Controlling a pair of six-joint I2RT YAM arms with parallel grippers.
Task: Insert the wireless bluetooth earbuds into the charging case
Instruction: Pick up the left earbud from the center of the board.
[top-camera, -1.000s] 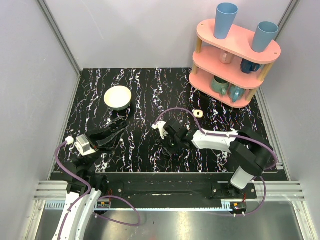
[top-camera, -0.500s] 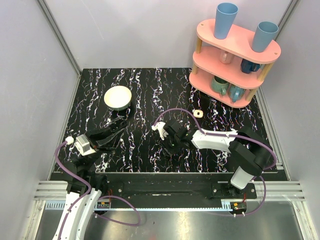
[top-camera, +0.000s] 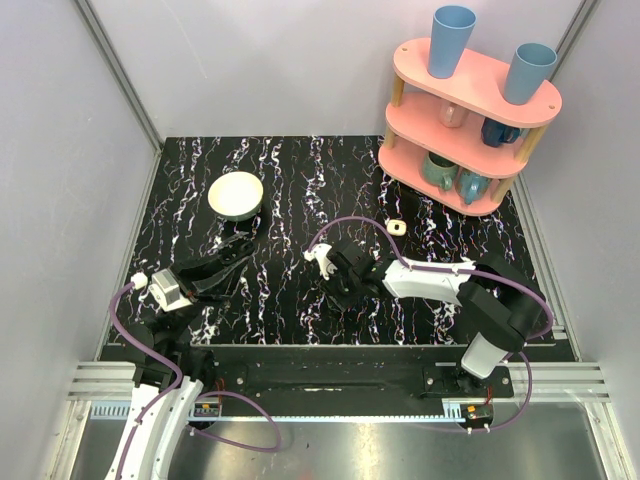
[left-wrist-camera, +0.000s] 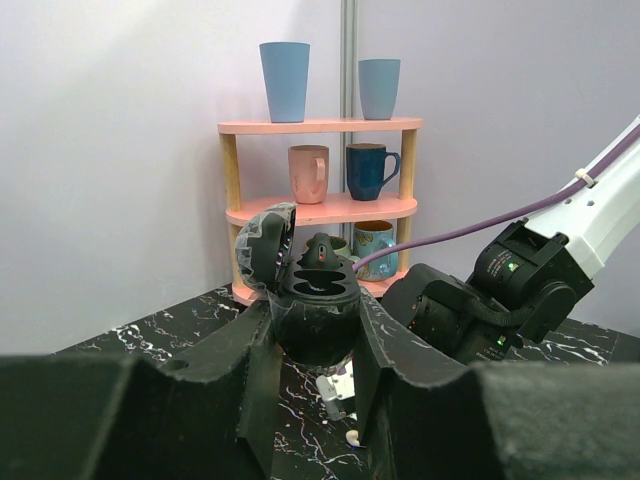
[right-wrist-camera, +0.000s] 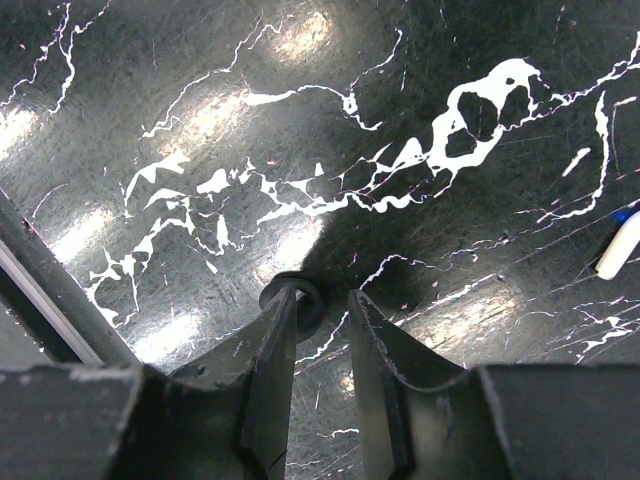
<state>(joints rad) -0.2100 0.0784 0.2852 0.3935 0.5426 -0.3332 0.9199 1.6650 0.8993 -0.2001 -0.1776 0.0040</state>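
While the left tool pinches a dark case from both sides, its lid tipped open to the left, that case is held over the left part of the marbled worktop, in front of the cream bowl. At mid-worktop the right tool points down with a narrow gap between its fingers. A small dark ring sits at their tips; whether it is gripped cannot be told. A small cream square piece lies apart, near the pink shelf.
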